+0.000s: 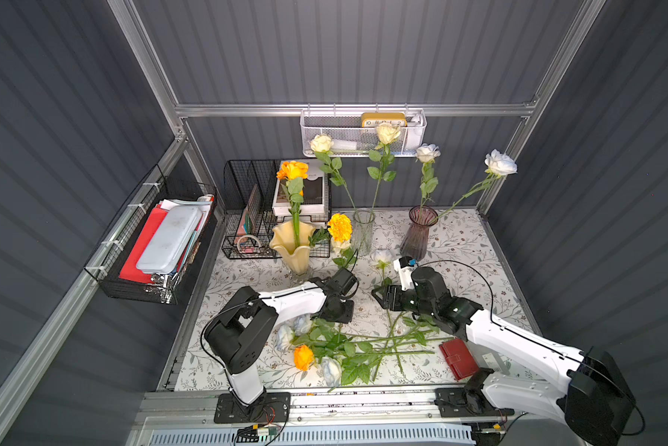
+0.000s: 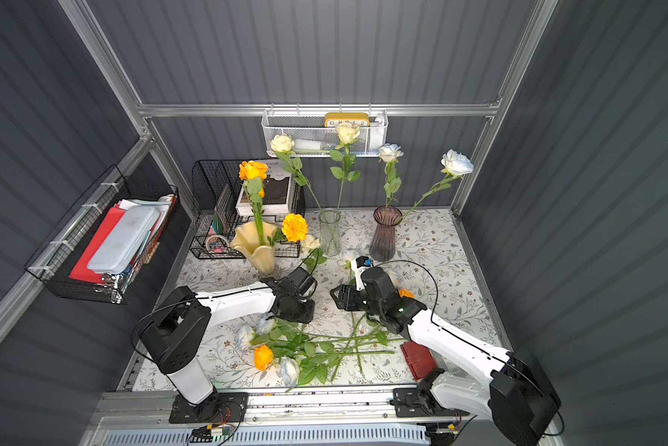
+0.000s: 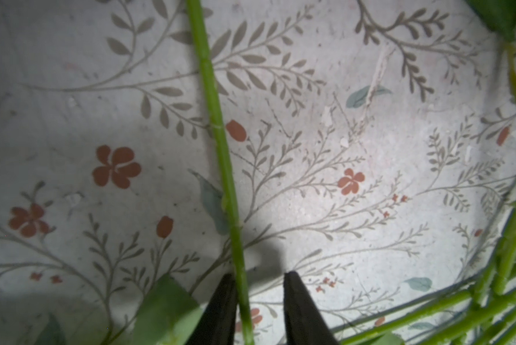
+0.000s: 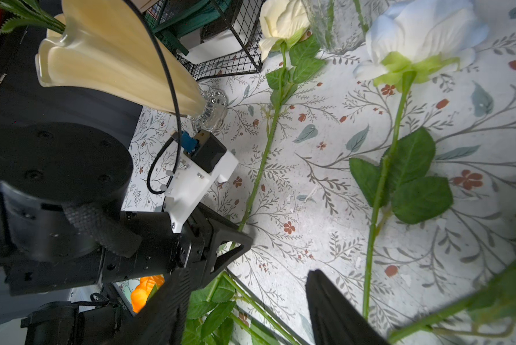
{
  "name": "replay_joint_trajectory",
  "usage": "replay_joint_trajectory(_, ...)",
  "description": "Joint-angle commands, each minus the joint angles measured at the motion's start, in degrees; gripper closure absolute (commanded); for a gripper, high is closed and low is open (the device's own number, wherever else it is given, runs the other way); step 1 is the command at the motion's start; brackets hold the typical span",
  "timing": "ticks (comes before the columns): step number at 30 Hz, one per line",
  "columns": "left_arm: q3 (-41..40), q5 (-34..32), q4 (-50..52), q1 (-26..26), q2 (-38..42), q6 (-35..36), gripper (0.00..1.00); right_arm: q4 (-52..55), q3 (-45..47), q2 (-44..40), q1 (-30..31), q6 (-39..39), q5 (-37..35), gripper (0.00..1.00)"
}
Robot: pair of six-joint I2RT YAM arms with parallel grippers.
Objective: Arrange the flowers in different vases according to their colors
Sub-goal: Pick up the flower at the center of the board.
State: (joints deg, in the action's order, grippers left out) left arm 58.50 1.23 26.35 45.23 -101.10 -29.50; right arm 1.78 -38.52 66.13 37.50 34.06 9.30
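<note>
Several loose green-stemmed flowers [image 1: 348,347] lie heaped at front of floral tablecloth [image 1: 479,270], in a top view; grey ribbed walls [image 1: 344,50] enclose it. Left wrist: left gripper [image 3: 259,274] jaws apart, straddling one green stem [image 3: 220,143]. Right wrist: right gripper [image 4: 248,271] gaping, empty.

A red wallet [image 1: 458,359] lies on the floral tablecloth [image 1: 479,247]. A yellow clock [image 1: 383,118] sits in the white mesh basket [image 1: 324,133]; books [image 1: 301,193] lie in a black wire organizer [image 1: 243,181].

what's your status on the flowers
Left gripper open astride cream rose stem. Right gripper open, empty, white rose beside it. Loose flowers piled up front.
</note>
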Motion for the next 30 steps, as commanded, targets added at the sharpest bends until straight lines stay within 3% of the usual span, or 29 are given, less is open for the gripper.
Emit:
replay_joint_trajectory(1,-3.4,0.3,8.2,0.8,-6.4,-1.4,0.8,-0.2,0.9,0.8,-0.2,0.3,0.9,0.34)
replay_joint_trajectory(6,-3.0,-1.6,8.0,0.9,-7.8,-1.7,1.0,-0.8,0.9,1.7,-0.2,0.2,1.2,0.34)
replay_joint_trajectory(14,0.9,-5.9,8.6,0.9,-5.1,-2.4,1.0,-5.1,-0.1,9.5,-0.2,1.0,5.4,0.34)
replay_joint_trajectory(20,3.0,-6.8,8.4,1.0,-1.2,-2.5,1.0,-17.0,-0.6,20.0,-0.1,9.0,13.2,0.35)
replay_joint_trajectory(24,2.8,-6.9,8.1,0.9,0.9,-2.3,1.0,-25.1,-1.0,27.4,0.7,13.5,14.2,0.36)
replay_joint_trajectory(30,3.2,-6.1,7.7,1.0,3.9,-1.0,1.0,-28.1,-6.3,36.4,1.9,15.9,14.6,0.37)
